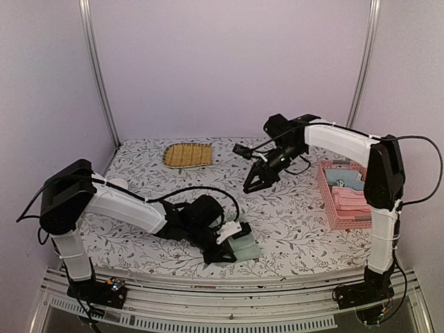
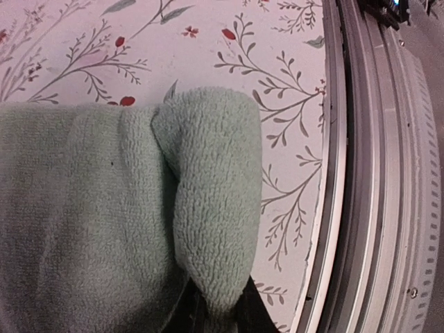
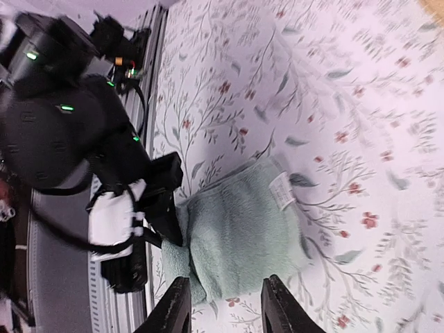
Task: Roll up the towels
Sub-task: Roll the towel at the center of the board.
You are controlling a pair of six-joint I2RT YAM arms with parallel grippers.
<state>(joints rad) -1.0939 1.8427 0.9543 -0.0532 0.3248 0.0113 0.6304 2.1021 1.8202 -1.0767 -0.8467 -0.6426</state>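
The left pincer point(image 1: 223, 244) clamps a folded edge of the green towel point(image 2: 104, 208); the right pincer point(image 1: 254, 182), above it, gapes empty.

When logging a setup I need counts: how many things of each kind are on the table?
Towels: 3 (green towel, pink towel, light blue towel)
Woven mat: 1
Pink basket: 1
White round thing: 1
Total: 6
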